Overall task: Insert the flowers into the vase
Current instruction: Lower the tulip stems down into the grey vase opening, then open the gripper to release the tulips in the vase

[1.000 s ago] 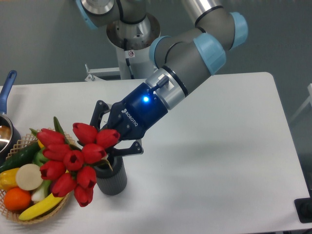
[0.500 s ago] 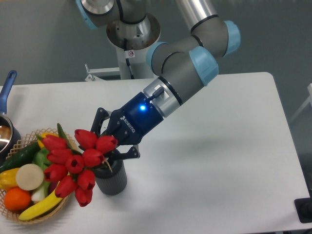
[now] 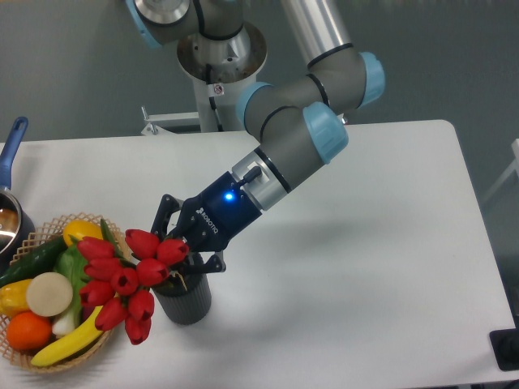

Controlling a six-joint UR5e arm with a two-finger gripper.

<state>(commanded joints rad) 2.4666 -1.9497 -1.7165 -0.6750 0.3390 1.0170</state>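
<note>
Camera view from the front shows the gripper [image 3: 185,253] closed around the stems of the flowers [image 3: 126,275], just above the mouth of the vase [image 3: 185,297]. The 2 fingers are close together, and the stems between them are mostly hidden by the red buds and the dark gripper body, so the exact grip cannot be seen.

The vase stands upright near the front edge of the table [image 3: 365,243], toward the front-left corner. The lower ends of the stems seem to go into its mouth, but how deep they sit I cannot tell. The bunch is not upright: the buds lean out to the left, hanging past the vase rim and over the edge of the wicker basket [image 3: 40,350] with fruit and vegetables beside it.

By my judgement the task is partly done: the stems have reached the vase, but the gripper is not yet off the bunch. What is left is to push the stems down fully, let go, and check that the flowers stay in without tipping the vase.
</note>
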